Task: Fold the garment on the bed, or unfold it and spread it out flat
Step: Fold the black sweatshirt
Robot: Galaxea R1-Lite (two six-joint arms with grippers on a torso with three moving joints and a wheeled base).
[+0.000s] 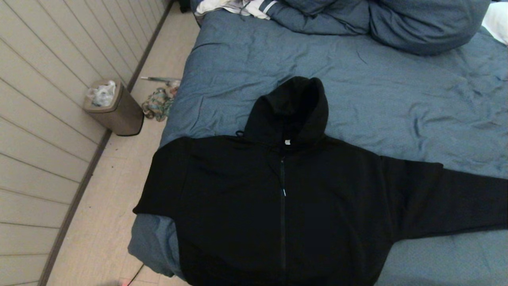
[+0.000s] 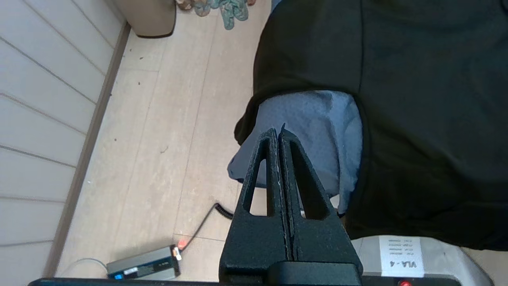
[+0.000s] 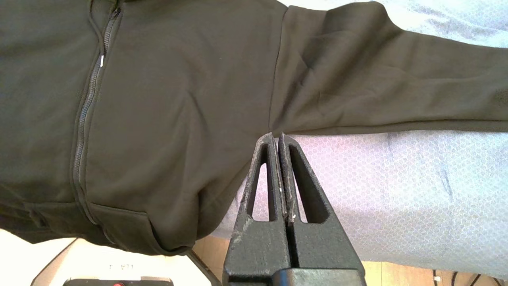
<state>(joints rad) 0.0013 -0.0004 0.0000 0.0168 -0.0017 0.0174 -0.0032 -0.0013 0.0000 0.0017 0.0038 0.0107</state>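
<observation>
Slate-blue, wrinkled duvet covers the large bed, the biggest item we list, with matching pillows heaped at its far end. On its near part lies the plain black zip-front hooded sweatshirt of thick soft fabric: face up, zipped, hood pointing away from us, the sleeve on our right stretched flat across the duvet, the one on our left falling over the bed's edge. We judge it spread this way to offer clear edges for folding. Next, the taupe waste bin on the floor by the panelled wall, and the multicoloured rag between bin and bed. Smallest: our left pincer, tips pressed together above the bed's near corner, and our right pincer, likewise together, empty, above the right armpit seam.
</observation>
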